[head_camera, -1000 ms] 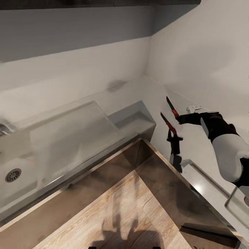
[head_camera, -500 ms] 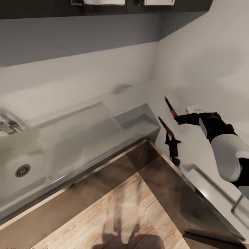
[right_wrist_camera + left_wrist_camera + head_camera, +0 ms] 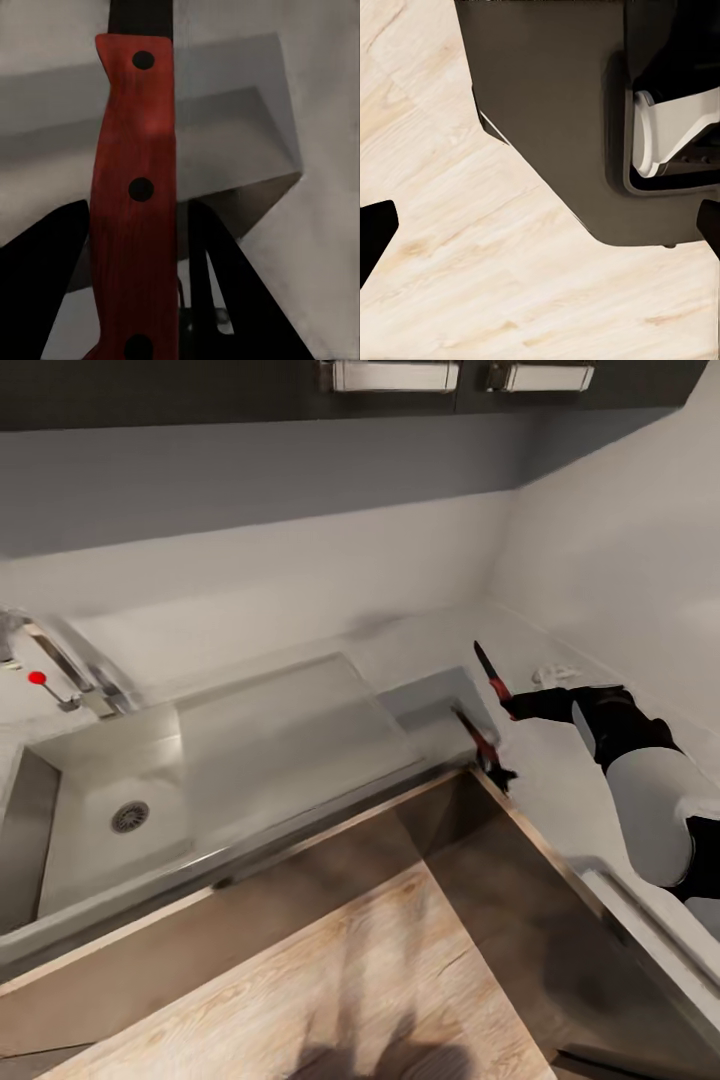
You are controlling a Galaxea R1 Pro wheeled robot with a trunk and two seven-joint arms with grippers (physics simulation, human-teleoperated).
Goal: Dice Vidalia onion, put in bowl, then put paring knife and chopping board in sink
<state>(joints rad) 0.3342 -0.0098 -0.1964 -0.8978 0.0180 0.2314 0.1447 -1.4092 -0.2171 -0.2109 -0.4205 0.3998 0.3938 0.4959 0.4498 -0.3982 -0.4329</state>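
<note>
1. The right arm (image 3: pixel 650 800) has a smooth white shell, rounded and bulky.
2. Toward the sink (image 3: pixel 110 830) it narrows into a matte black wrist (image 3: pixel 600 710).
3. Its black fingers (image 3: pixel 45 262) taper like wedges.

Red riveted knife handle (image 3: pixel 135 195), grey steel sink (image 3: pixel 130 800), light wood floor (image 3: pixel 472 262).

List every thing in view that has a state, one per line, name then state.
Sink: basin holds nothing visible, drain uncovered, no water running.
Tap: no water coming out.
Knife: red riveted handle, dark blade, held off the counter, blade pointing up and away.
Right gripper: shut on the knife handle.
Left gripper: fingertips wide apart, holding nothing, over the wood floor.
Upper cabinets: doors closed.
</note>
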